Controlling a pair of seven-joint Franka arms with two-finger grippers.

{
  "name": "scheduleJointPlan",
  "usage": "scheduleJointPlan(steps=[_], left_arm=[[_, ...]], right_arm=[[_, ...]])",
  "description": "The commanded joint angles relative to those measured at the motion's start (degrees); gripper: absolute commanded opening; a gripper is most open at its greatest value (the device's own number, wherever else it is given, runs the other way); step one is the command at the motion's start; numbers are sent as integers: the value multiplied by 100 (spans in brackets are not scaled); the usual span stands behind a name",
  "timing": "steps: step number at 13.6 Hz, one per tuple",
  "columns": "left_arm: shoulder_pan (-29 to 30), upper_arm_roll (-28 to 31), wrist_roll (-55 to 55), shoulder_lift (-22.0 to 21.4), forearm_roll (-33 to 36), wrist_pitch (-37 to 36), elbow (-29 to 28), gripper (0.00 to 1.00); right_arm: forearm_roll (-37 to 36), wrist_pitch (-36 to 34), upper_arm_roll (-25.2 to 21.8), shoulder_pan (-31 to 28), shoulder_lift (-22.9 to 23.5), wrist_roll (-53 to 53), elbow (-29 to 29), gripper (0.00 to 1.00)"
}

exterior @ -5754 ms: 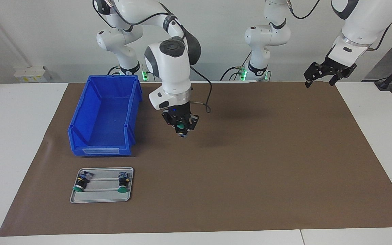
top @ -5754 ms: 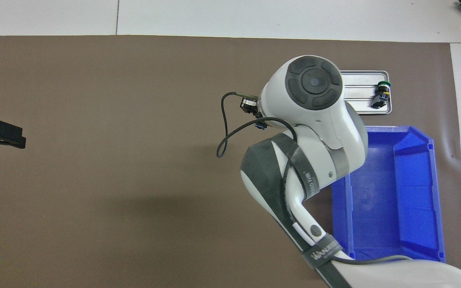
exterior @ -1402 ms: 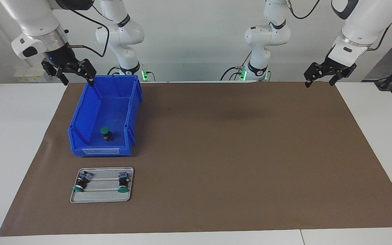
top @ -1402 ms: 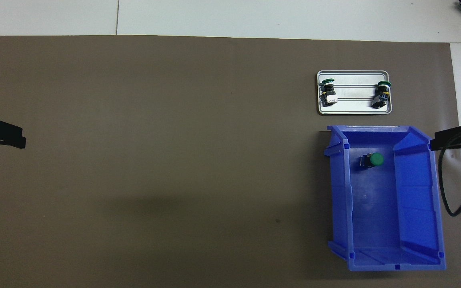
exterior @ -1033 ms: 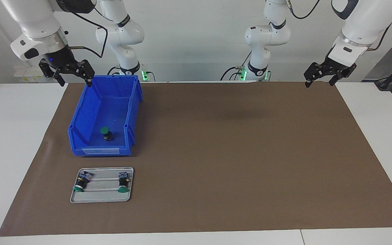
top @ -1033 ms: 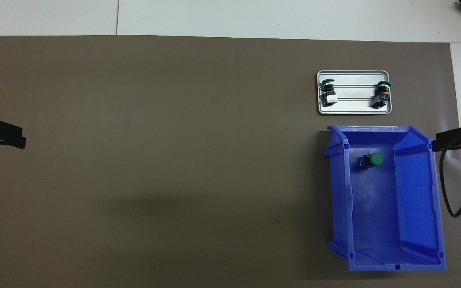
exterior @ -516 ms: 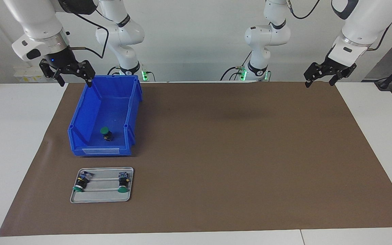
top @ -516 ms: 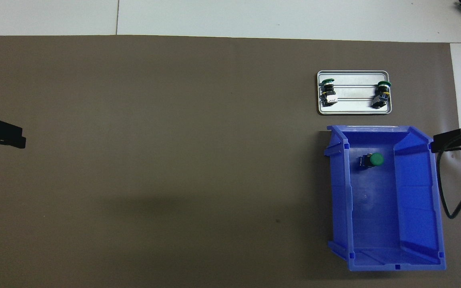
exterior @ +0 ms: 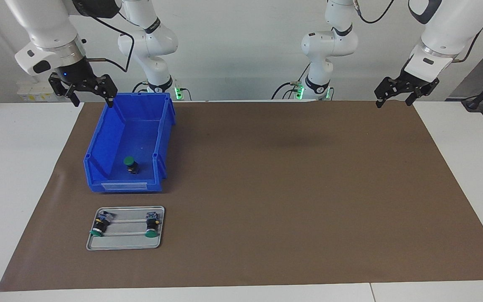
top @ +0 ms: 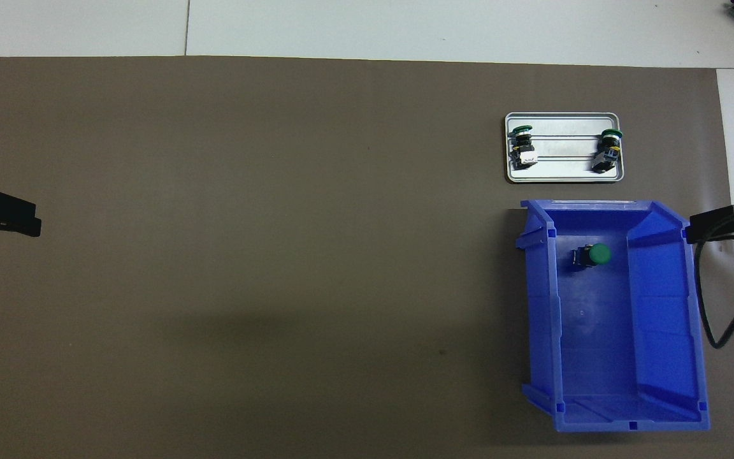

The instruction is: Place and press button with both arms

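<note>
I am the pair of arms. My right gripper [exterior: 91, 100], black with two fingers, hangs at the upper left of the facing view, raised near the end of the blue plastic bin [exterior: 99, 138] that is farther from my bases. Its fingers stand apart and hold nothing. My left gripper [exterior: 393, 100], also black, hangs at the upper right of that view, over the edge of the brown mat [exterior: 292, 188], with fingers apart and empty too. In the overhead view only their tips show at the side edges of the frame.

The small push-button with round green cap and black body [exterior: 131, 164] stands inside the blue bin, on its floor, in the part farther from me, cap upward, touching no wall.

Farther still, at the lower left of the facing view, lies the flat grey metal tray [exterior: 126, 244]. On it lie two other green-capped buttons [exterior: 98, 224] [exterior: 151, 225], on their sides, one at each end, well apart.
</note>
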Motion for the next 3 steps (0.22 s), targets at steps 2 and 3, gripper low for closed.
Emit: scheduleJointPlan(steps=[2, 3], left_arm=[[52, -38, 47, -158, 83, 29, -173, 100], [52, -38, 47, -158, 83, 29, -173, 100]], right_arm=[[19, 53, 16, -15, -47, -98, -76, 100], [28, 62, 16, -6, -47, -107, -76, 100]])
